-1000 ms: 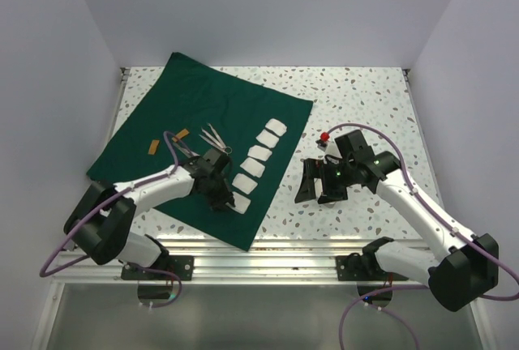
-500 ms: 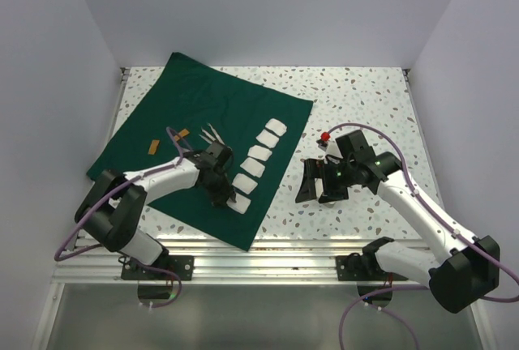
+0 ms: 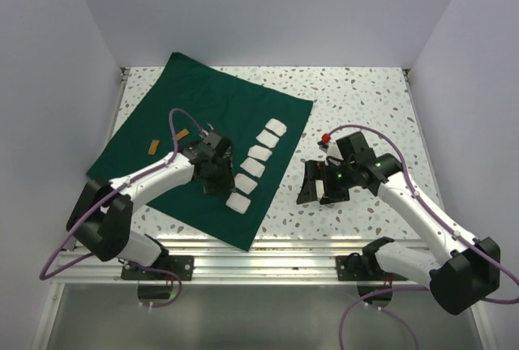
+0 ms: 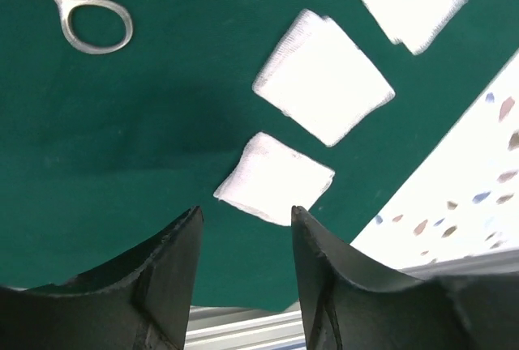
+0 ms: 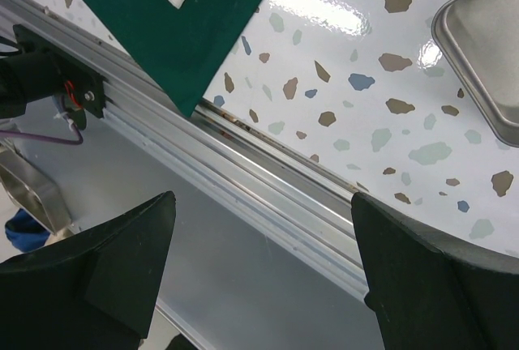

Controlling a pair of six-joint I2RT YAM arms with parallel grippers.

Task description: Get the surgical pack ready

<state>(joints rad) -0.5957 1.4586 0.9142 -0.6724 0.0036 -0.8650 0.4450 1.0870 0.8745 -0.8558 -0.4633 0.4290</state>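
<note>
The dark green drape [image 3: 195, 107] lies flat on the left of the table, with several white gauze squares [image 3: 259, 153] in a slanting row on it. My left gripper [image 3: 220, 186] hovers open just short of the nearest gauze square [image 4: 274, 178], nothing between its fingers [image 4: 174, 265]. A steel ring handle of the scissors or forceps [image 4: 97, 26] shows at the upper left of the left wrist view. My right gripper [image 5: 263, 198] is wide open and empty over the table's front rail. A corner of the steel tray [image 5: 486, 58] shows beside it.
An aluminium rail [image 3: 268, 245] runs along the near table edge. Two small orange strips [image 3: 154, 146] lie on the drape's left part. A small red-tipped object [image 3: 324, 137] is fixed to the right arm. White walls close in three sides.
My left gripper has opened wider and drawn back up the drape from the nearest gauze square, which stays lying at the row's near end. The right arm has barely moved.
</note>
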